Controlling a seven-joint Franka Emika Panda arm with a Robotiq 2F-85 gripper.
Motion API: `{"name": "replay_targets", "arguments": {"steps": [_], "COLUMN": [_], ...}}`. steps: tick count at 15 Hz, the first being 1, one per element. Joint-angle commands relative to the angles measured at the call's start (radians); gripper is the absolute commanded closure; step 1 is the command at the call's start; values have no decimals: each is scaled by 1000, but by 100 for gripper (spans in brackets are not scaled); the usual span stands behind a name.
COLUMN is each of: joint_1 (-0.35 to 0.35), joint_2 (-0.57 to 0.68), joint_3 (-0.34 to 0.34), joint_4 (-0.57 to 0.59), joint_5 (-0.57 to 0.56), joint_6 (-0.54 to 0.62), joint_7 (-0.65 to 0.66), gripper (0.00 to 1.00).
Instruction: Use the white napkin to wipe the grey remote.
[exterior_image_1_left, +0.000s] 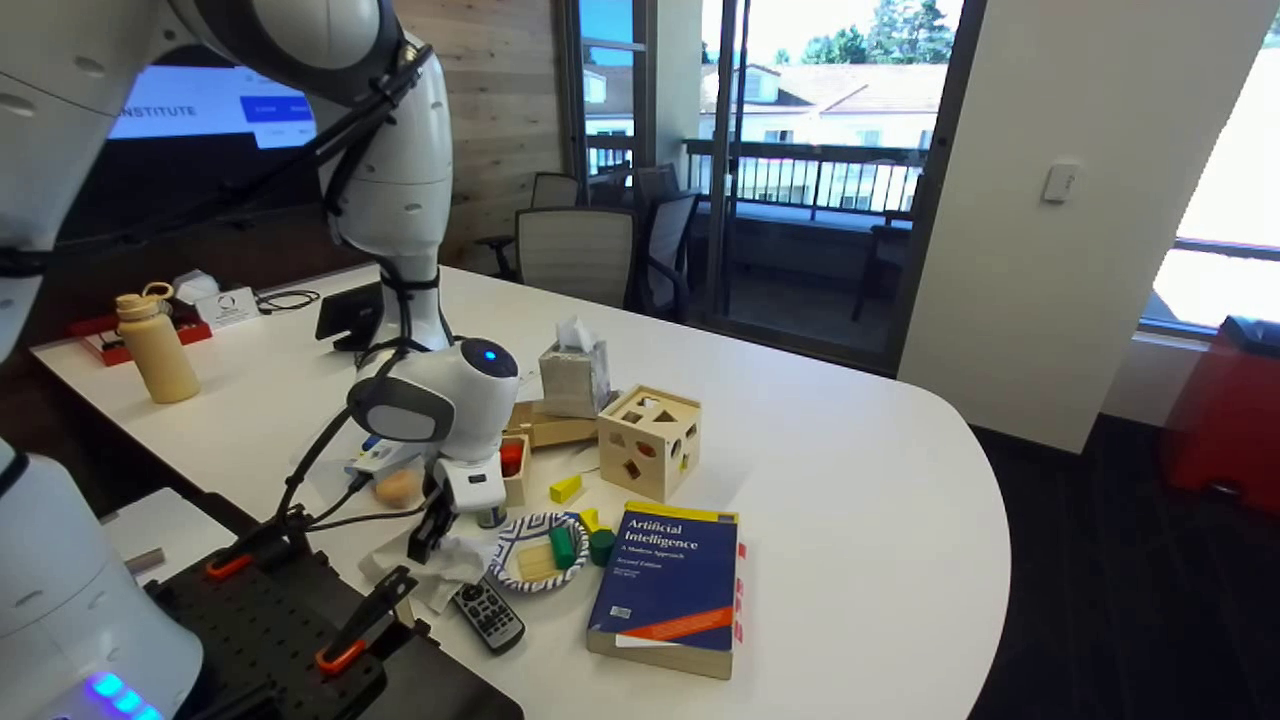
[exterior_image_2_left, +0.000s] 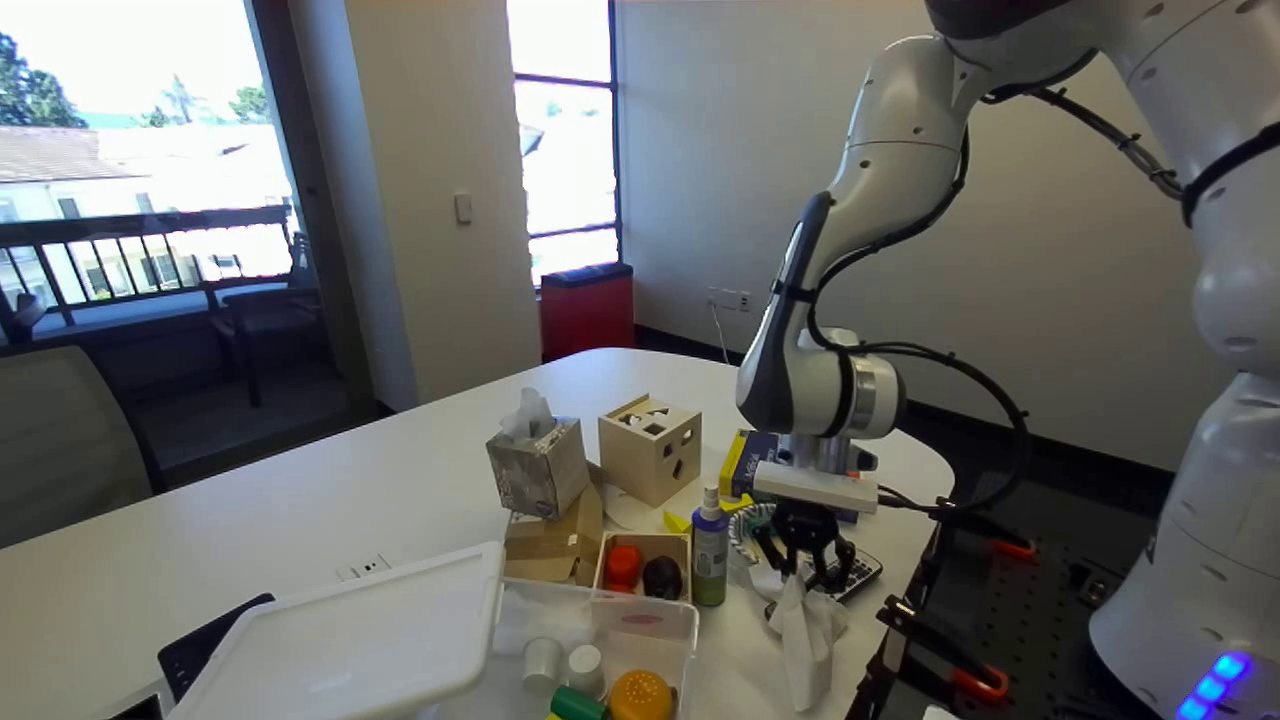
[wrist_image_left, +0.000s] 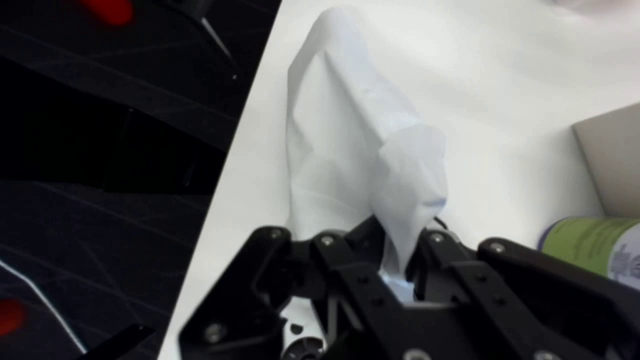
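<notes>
The grey remote (exterior_image_1_left: 488, 615) is flat on the counter (exterior_image_1_left: 860, 520), buttons up, near the counter's edge. In an exterior view the white napkin (exterior_image_1_left: 462, 560) overlaps or just meets the end farther from that camera; can't confirm contact. Nothing pins the remote, so a sideways drag may skid it.

Fingers (wrist_image_left: 350, 260) are clamped on the napkin: in the wrist view a narrow bunched fold runs between them, the rest hanging loose toward the counter. Looks like a pinch near one end, probably so the slack becomes the wiping face and hard tips don't scrape buttons. Cost: floppy napkin, little pressing force. I'd go low over the remote and drag along its length. Pickup looks done; can't tell if wiping has begun.

Next ring: patterned plate (exterior_image_1_left: 541, 586) just beside the remote, carrying a green block (exterior_image_1_left: 563, 548) and a pale wooden piece (exterior_image_1_left: 537, 563), presumably to corral small parts. Blue book (exterior_image_1_left: 670, 580) lies flat past the plate; its weight should hold it. Spray bottle (exterior_image_2_left: 710, 550) upright near the fingers, a likely knock hazard on a wide swing. Farther out, wooden box (exterior_image_2_left: 648, 545) and clear tub (exterior_image_2_left: 610, 625) hold loose toys, probably parked away from the work area.
</notes>
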Motion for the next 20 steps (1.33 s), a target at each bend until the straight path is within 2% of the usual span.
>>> {"name": "replay_targets", "arguments": {"steps": [1, 8, 12, 16, 20], "joint_1": [95, 250, 375, 529, 664], "joint_2": [-55, -109, -108, -82, -55], "joint_3": [-77, -200, -334, -476, -583], "joint_4": [-61, -114, -119, -111, -110], "joint_5": [1, 18, 8, 15, 15], "joint_6": [39, 152, 164, 196, 243], "joint_7": [75, 162, 219, 259, 311], "gripper": [99, 99, 99, 99, 99]}}
